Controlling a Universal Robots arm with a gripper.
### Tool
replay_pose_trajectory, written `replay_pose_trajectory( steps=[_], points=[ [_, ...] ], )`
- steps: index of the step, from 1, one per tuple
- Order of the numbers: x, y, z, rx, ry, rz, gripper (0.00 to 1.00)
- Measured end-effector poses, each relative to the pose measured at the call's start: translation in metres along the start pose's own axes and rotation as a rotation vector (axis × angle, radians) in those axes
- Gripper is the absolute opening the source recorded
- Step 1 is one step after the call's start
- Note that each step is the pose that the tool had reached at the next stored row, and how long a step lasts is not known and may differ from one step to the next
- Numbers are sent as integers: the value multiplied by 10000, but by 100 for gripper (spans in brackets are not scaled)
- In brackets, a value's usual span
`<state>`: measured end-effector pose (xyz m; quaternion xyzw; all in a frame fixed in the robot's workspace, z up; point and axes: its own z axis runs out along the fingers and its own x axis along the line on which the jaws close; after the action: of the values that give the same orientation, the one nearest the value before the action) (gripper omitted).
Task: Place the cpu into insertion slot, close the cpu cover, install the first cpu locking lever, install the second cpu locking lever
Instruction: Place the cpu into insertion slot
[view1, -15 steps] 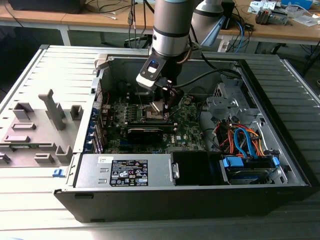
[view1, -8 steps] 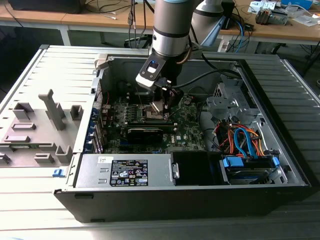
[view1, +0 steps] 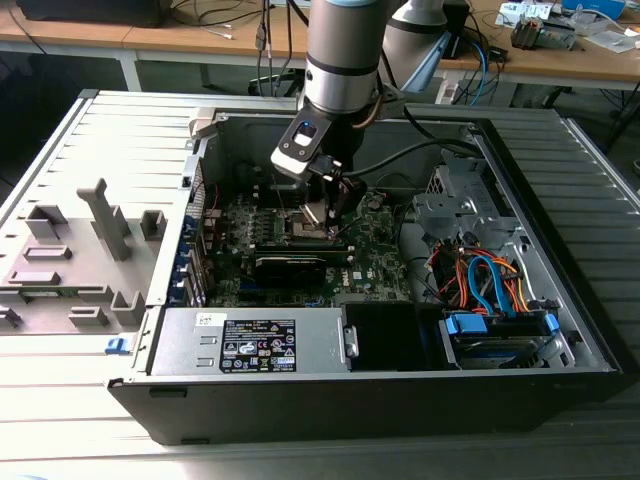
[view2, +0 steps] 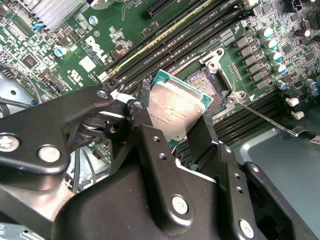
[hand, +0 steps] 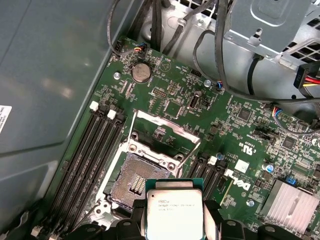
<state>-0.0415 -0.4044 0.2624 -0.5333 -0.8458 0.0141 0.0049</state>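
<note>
Part of the insertion slot (hand: 131, 182) behind the cpu (hand: 172, 207) in the hand (hand: 174, 222).

Fine dark print is showing on the silvery top of the cpu (hand: 174, 212) in the first wrist view. It is running in several short lines, all too small to make out. White lettering is standing all over the green circuit board (hand: 220, 107), with a large white logo (view2: 97, 46) among it in the second wrist view. In the exterior view a black-and-white label (view1: 258, 348) is sitting on the grey power supply box (view1: 320, 340), a small white sticker (view1: 210, 318) beside it — neither is legible.
</note>
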Motion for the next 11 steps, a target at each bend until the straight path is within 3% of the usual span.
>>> replay_pose_trajectory(
  steps=[11],
  points=[
    [0, 0, 6, 2, 3, 146, 55]
  ],
)
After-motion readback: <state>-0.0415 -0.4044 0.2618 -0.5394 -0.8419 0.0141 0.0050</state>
